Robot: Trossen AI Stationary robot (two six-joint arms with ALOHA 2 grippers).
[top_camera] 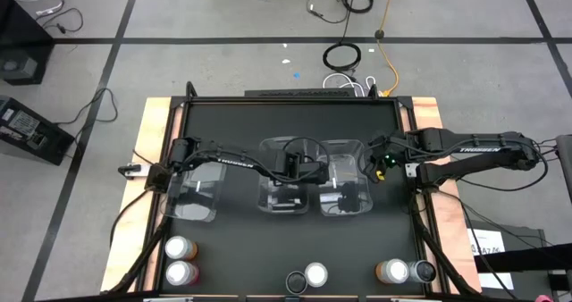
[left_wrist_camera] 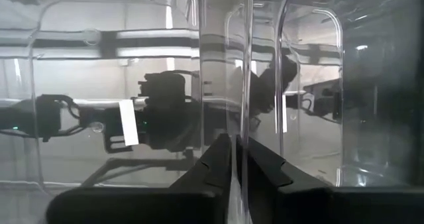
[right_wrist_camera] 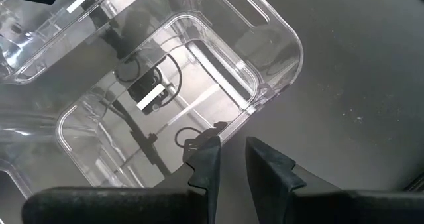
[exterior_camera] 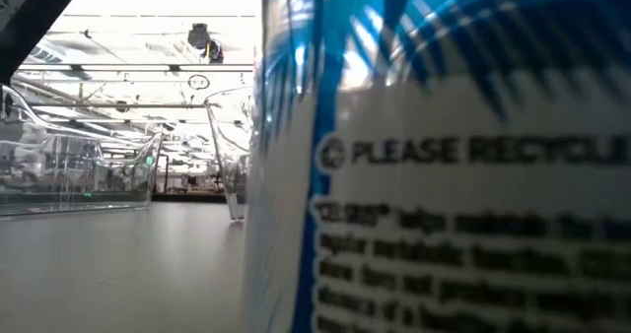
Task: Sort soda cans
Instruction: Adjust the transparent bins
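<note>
Landmark: the middle bin [top_camera: 279,143], centre of three clear bins set in a row on the black table [top_camera: 232,123], with the left bin [top_camera: 192,214] and the right bin [top_camera: 357,209] on either side.
Soda cans: six stand in pairs along the table's near edge, well apart from the middle bin. The pink pair [top_camera: 181,272] sits off toward the left bin's side. The centre pair [top_camera: 315,273] is straight in front of the middle bin. The orange can [top_camera: 391,270] and a grey-topped can [top_camera: 422,270] are off toward the right bin's side.
Axis: every can is upright, long axis vertical, with its silver top turned to the overhead camera.
Left gripper [top_camera: 308,170]: reaches across to the middle bin's wall on the side facing the right bin. Its own camera shows the left gripper [left_wrist_camera: 235,151] with its fingers pressed together on that thin clear wall.
Right gripper [top_camera: 380,162]: hangs at the far side of the right bin, away from the middle bin. In its wrist view the right gripper [right_wrist_camera: 232,148] has its fingers narrowly parted just over that bin's rim.
Only from the low view: a blue-and-white can [exterior_camera: 444,175] fills the frame, its "PLEASE RECYCLE" lettering running level, with the bins behind it. Which of the six it is cannot be told.
Only from overhead: the pairing and side colours of the cans.
</note>
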